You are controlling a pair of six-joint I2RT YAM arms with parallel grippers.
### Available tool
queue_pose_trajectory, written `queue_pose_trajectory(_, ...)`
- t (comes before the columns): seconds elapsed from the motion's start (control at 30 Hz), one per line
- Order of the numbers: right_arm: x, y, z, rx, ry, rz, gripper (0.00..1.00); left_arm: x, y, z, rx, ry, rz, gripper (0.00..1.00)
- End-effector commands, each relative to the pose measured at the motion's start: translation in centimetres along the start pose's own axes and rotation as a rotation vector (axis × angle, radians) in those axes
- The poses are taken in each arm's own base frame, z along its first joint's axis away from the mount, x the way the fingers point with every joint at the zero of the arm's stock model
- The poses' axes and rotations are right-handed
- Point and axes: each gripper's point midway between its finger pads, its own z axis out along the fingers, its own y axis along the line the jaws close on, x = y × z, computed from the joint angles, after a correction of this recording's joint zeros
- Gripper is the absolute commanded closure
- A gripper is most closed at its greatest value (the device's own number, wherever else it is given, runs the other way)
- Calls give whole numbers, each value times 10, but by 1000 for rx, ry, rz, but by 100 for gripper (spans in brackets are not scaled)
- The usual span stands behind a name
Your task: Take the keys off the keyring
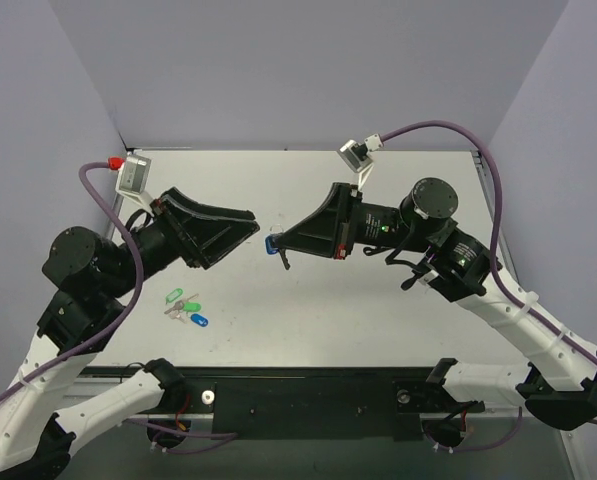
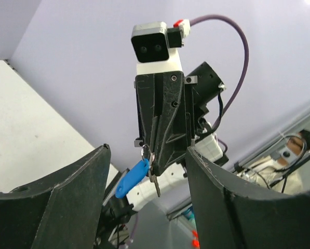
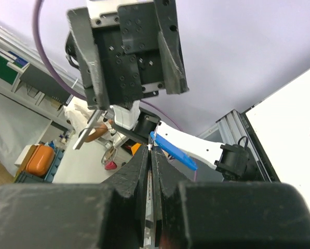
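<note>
White counter (image 1: 378,300), lavender walls (image 1: 308,70). Right hand (image 1: 281,243) is up over mid-counter, fingers pressed together, pinching the keyring (image 2: 132,178) at its thin metal loop, with the blue plastic part dangling off the tip. Key (image 2: 156,182) hangs just beside it at the same fingertips (exact link too small to tell). Left hand (image 1: 234,238) faces it, near but apart, fingers spread wide, holding nothing. Bunched green and blue tags (image 1: 185,305) lie on the counter by the left arm, well apart from both hands.
</note>
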Motion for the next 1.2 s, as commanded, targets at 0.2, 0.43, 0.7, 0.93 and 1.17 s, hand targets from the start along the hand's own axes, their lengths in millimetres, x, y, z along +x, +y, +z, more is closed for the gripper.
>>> queue_pose_trajectory(0.2,-32,28,4,-94,-115,-51,100,-20,-5,7,91,-160,-114,38)
queue_pose_trajectory(0.43,-33,27,6,-93,-114,-45,100,-18,-6,9,97,-139,-106,45)
queue_pose_trajectory(0.7,-33,27,7,-96,-114,-45,100,-9,-7,12,109,-88,-104,51)
queue_pose_trajectory(0.93,-34,26,8,-98,-115,-41,100,-6,-7,12,115,-70,-103,62)
queue_pose_trajectory(1.17,-33,26,9,-97,-113,-40,100,-5,-7,12,109,-59,-96,85)
